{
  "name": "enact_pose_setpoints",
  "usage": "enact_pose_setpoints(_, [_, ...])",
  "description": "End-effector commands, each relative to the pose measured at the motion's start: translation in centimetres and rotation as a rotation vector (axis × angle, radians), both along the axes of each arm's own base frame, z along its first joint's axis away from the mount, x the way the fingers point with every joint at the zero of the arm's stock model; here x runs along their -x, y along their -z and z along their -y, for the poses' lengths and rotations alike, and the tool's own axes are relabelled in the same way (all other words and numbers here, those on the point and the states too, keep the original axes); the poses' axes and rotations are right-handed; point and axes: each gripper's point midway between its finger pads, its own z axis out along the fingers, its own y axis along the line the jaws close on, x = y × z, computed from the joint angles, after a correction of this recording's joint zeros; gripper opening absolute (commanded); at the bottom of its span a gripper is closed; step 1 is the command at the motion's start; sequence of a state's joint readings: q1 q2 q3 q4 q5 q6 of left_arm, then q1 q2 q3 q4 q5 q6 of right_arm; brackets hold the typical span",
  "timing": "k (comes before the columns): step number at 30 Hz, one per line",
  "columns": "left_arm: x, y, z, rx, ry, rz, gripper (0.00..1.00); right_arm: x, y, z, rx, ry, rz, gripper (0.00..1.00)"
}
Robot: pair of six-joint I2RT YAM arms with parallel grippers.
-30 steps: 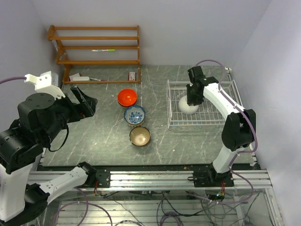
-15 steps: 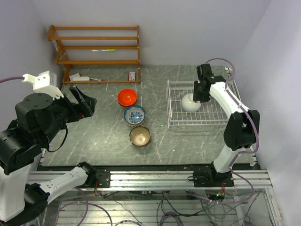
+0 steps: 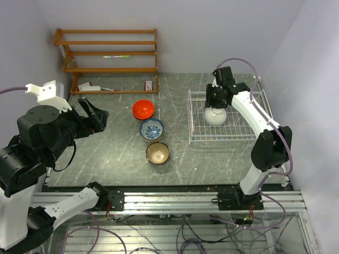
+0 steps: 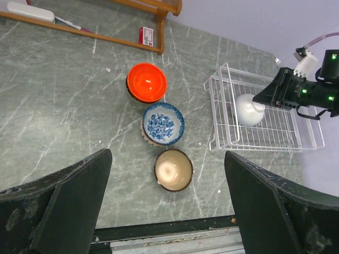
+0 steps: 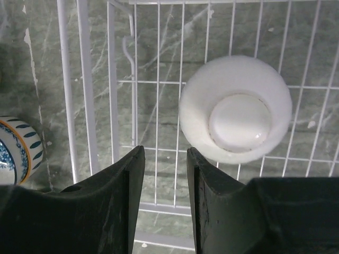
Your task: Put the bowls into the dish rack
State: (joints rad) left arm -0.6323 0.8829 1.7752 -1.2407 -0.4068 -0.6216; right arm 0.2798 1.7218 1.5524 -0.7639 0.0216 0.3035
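A plain white bowl lies upside down in the white wire dish rack. My right gripper hovers just behind it. In the right wrist view the white bowl rests on the dish rack wires, and my right gripper is slightly open, with nothing between its fingers. On the table stand an orange-red bowl, a blue-and-white bowl and a tan bowl in a row. My left gripper is wide open, high over the table's left side.
A brown wooden shelf unit stands against the back wall, with small items on its bottom board. The rack sits near the right wall. In the left wrist view the tan bowl lies close to the table's front edge.
My right gripper has come off the white bowl and moved back over the rack's far side, its jaws a little wider. The bowl stays in the rack. The left arm is unmoved.
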Motion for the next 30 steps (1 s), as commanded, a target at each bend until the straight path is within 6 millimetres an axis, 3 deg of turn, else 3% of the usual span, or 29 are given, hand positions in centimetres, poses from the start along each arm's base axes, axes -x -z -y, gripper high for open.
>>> enact_pose_setpoints(1, [-0.5, -0.1, 0.7, 0.011, 0.013, -0.003, 0.99, -1.9, 1.0, -1.5, -0.033, -0.052, 0.016, 0.38])
enact_pose_setpoints(6, [-0.5, -0.3, 0.8, 0.021, 0.012, 0.001, 0.99, -2.5, 3.2, -1.6, -0.018, -0.065, -0.021, 0.38])
enact_pose_setpoints(11, [-0.5, -0.4, 0.6, 0.017, 0.005, 0.001, 0.99, -2.1, 4.8, 0.0, 0.050, -0.002, -0.058, 0.39])
enact_pose_setpoints(19, [-0.8, -0.1, 0.9, 0.002, 0.010, -0.008, 0.99, -1.9, 5.6, 5.1, 0.248, 0.134, -0.058, 0.39])
enact_pose_setpoints(30, [-1.0, 0.0, 1.1, -0.009, 0.020, -0.017, 0.99, -3.2, 6.8, 11.8, 0.332, 0.282, -0.019, 0.39])
